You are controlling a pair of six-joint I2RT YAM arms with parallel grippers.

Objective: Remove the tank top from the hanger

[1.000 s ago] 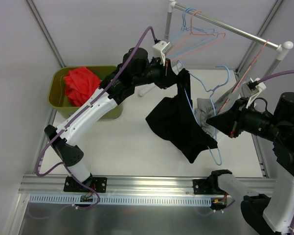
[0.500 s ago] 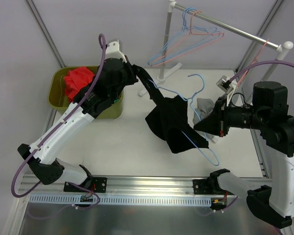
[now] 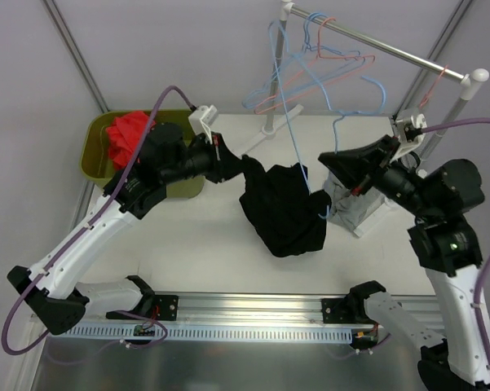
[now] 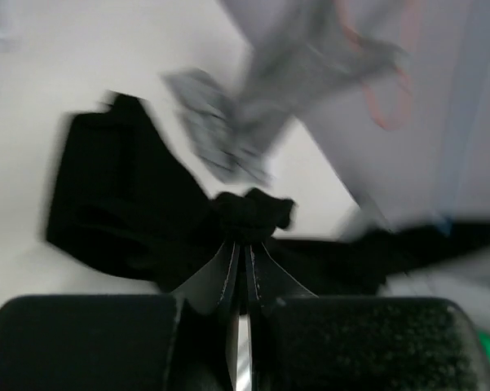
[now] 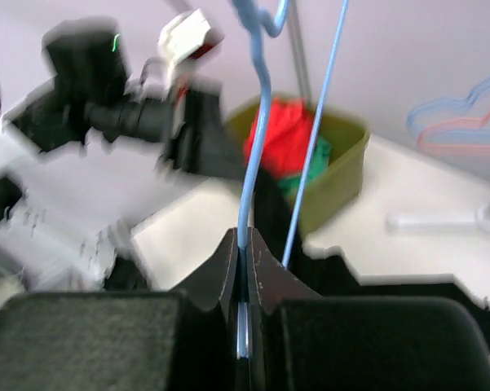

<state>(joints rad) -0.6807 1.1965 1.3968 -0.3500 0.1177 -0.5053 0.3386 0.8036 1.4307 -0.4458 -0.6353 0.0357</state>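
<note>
The black tank top point(image 3: 284, 213) hangs bunched over the middle of the table. My left gripper point(image 3: 243, 163) is shut on its upper left corner, and the left wrist view shows the fabric point(image 4: 249, 213) pinched between the closed jaws. My right gripper point(image 3: 324, 156) is shut on the wire of the blue hanger point(image 3: 292, 122), which stands tilted up toward the rack. The hanger's lower end runs into the tank top's right edge. In the right wrist view the blue wire point(image 5: 257, 122) rises from my closed right gripper point(image 5: 243, 238).
A green bin point(image 3: 98, 159) holding a red cloth point(image 3: 132, 138) stands at the back left. A clothes rack point(image 3: 391, 50) with several blue and pink hangers point(image 3: 318, 65) stands at the back right. A grey garment point(image 3: 355, 208) lies under the right arm.
The left gripper has pulled the tank top's corner left and lower. The right gripper has swung up and back, tipping the hanger upright. The tank top has bunched toward the hanger's lower end.
</note>
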